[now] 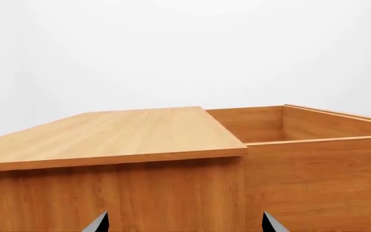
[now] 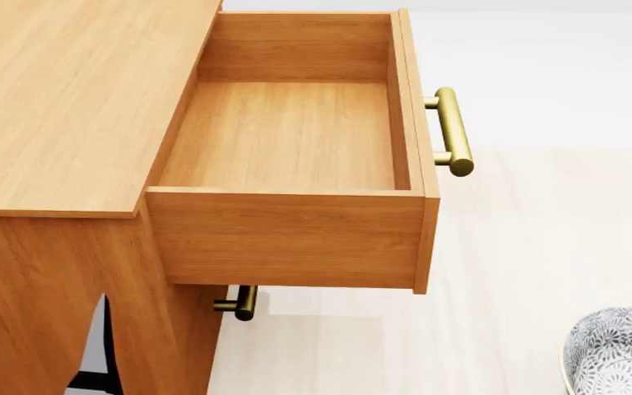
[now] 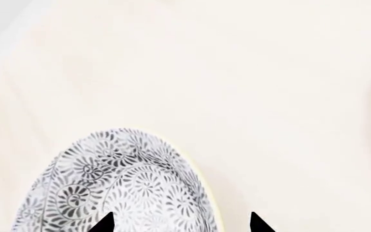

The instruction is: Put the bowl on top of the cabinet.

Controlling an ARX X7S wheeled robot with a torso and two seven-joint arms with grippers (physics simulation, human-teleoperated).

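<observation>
Evidently early: bowl (image 3: 118, 186) just ahead of right gripper (image 3: 179, 223), fingertips spread, nothing held, rim between them. Left gripper (image 1: 185, 223) spread, empty, facing cabinet (image 1: 108, 133). Grasp, lift, placement remain.

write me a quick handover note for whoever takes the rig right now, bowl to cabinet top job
Left end effector: only its fingertips show, spread, holding nothing, facing the cabinet side.
Right end effector: tips spread, right by the bowl; contact cannot be told.
Bowl: low at the head view's right edge, on the pale surface, away from the cabinet.
Top drawer is pulled out and empty.
Done: nothing placed. Left: grasp the bowl, lift it, set it on the flat top.
</observation>
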